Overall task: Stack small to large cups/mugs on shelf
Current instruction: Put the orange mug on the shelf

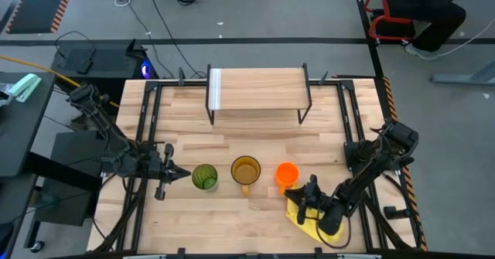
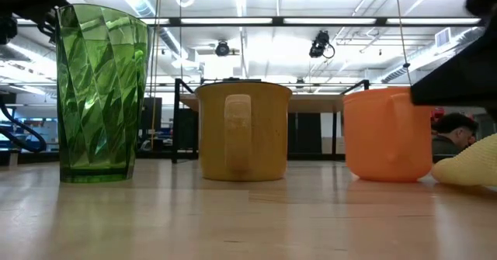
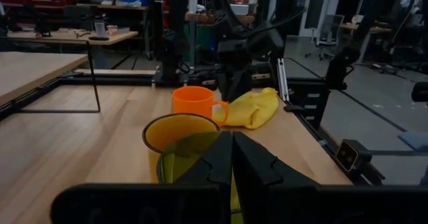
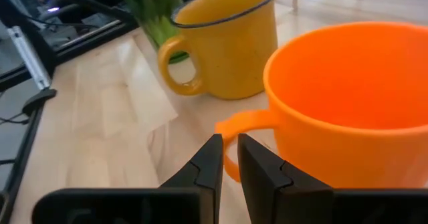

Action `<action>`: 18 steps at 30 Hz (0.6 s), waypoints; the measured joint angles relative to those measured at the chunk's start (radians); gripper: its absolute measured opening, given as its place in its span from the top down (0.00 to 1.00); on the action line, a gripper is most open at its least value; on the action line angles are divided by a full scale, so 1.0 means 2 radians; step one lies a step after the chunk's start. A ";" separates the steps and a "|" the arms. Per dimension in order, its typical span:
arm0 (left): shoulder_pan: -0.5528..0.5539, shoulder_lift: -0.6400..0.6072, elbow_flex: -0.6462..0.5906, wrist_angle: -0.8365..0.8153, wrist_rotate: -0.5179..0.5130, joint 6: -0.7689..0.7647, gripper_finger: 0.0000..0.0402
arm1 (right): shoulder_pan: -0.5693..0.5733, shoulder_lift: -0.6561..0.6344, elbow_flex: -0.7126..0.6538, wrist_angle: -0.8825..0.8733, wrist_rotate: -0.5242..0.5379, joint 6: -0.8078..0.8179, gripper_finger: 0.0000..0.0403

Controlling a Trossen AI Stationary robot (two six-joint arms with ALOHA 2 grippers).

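Three vessels stand upright in a row near the table's near edge: the green tumbler [image 1: 204, 176] on the left, the amber mug [image 1: 246, 170] in the middle, the orange cup [image 1: 286, 173] on the right. The shelf [image 1: 259, 89] stands empty at the far middle. My left gripper [image 1: 186, 174], shut, lies level just left of the tumbler [image 3: 190, 154]. My right gripper [image 1: 291, 192], slightly open, points from the near right at the orange cup's handle [image 4: 242, 124]. The mug's handle [image 2: 238, 132] faces the near edge. My right gripper's fingertips [image 4: 215, 147] stand right at the orange cup's handle [image 4: 234, 127], coming level from the table's near right. Whether they touch it, I cannot tell. My left gripper comes close to the tumbler's left wall; whether it touches cannot be told either.
A yellow cloth [image 1: 303, 222] [image 2: 470, 167] lies bunched under my right arm, near the table's near right edge, and shows beside the orange cup. Black frame rails [image 1: 147, 135] run along both table sides. Bare wood lies between the cups and the shelf.
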 joint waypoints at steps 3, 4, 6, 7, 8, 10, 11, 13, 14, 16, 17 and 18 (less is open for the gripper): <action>0.000 0.000 0.000 0.000 0.000 -0.007 0.95 | -0.003 0.000 0.000 0.000 -0.003 0.004 0.86; 0.000 0.000 0.000 0.000 0.000 -0.008 0.94 | -0.003 0.000 0.000 -0.001 0.000 0.006 0.86; 0.000 0.000 0.000 0.000 0.000 -0.008 0.94 | -0.003 0.000 0.000 -0.001 0.001 0.008 0.86; 0.000 0.000 0.000 0.000 0.000 -0.008 0.94 | -0.003 0.000 0.000 -0.001 0.002 0.010 0.86; 0.000 0.000 0.000 0.000 0.000 -0.008 0.94 | -0.003 0.000 0.000 -0.002 0.002 0.013 0.86; 0.000 0.000 0.000 0.000 0.000 -0.008 0.94 | -0.003 0.000 0.000 -0.002 0.003 0.018 0.86; 0.000 0.000 0.000 0.000 0.000 -0.008 0.94 | -0.003 0.000 0.000 -0.002 0.003 0.021 0.86; 0.000 0.000 0.000 0.000 0.000 -0.008 0.94 | -0.003 0.000 0.000 -0.001 0.003 0.025 0.86; 0.000 0.000 0.000 0.000 0.000 -0.008 0.94 | -0.003 0.000 0.000 -0.002 0.003 0.027 0.85; 0.000 0.000 0.000 0.000 0.000 -0.008 0.94 | -0.003 0.000 0.000 -0.001 0.003 0.027 0.84; 0.000 0.000 0.000 0.000 0.000 -0.008 0.94 | -0.003 0.000 0.000 -0.001 0.003 0.027 0.83; 0.000 0.000 0.000 0.000 0.000 -0.008 0.94 | -0.003 0.000 0.000 -0.002 0.003 0.027 0.82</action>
